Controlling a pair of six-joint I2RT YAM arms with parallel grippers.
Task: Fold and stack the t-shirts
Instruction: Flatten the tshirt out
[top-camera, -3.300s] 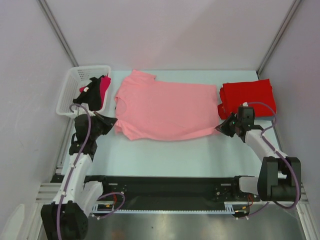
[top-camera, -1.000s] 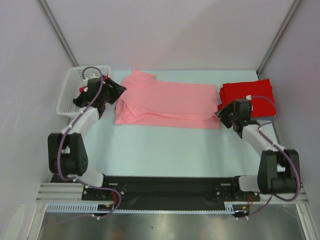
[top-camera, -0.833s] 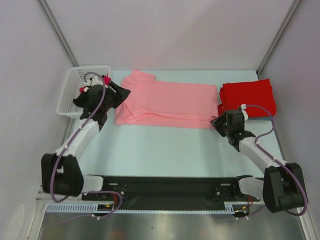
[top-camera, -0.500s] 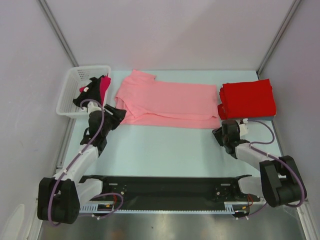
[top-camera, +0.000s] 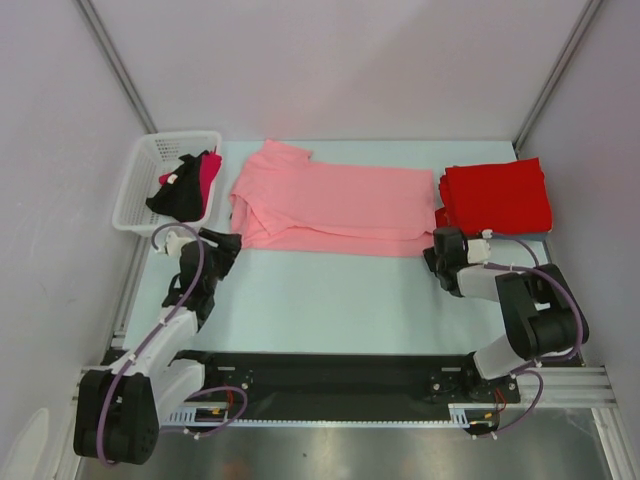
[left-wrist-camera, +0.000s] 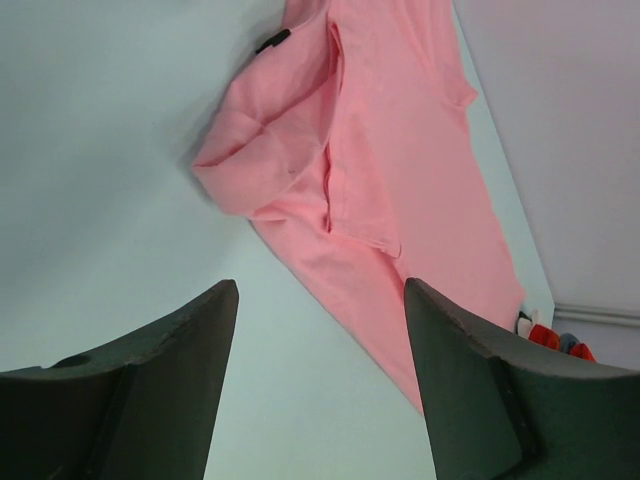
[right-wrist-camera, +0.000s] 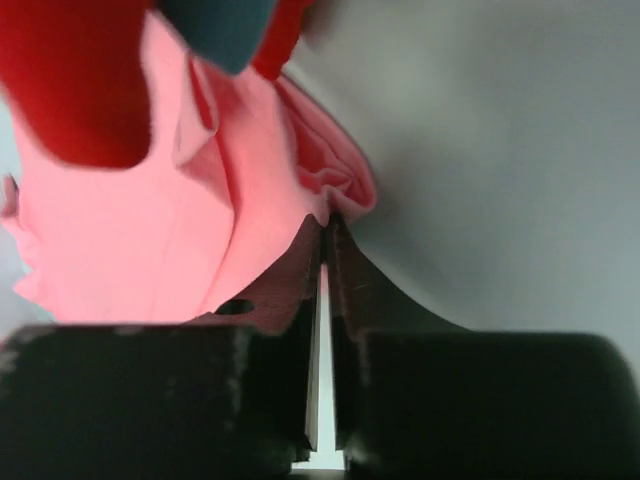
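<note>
- We see the pink t-shirt (top-camera: 330, 205) lying lengthwise, collar toward the basket (top-camera: 135, 185).
- The basket holds dark and red cloth (top-camera: 185, 185).
- The left gripper (left-wrist-camera: 318, 290) gapes wide; the right gripper (right-wrist-camera: 325, 225), narrow, seemingly pinches the shirt's hem.

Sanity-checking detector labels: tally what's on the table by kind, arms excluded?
pink t-shirt: 1
red folded pile: 1 (how many shirts are in it can't be told)
white basket: 1
cloth heap, black and magenta, in the basket: 1
Total: 4
</note>
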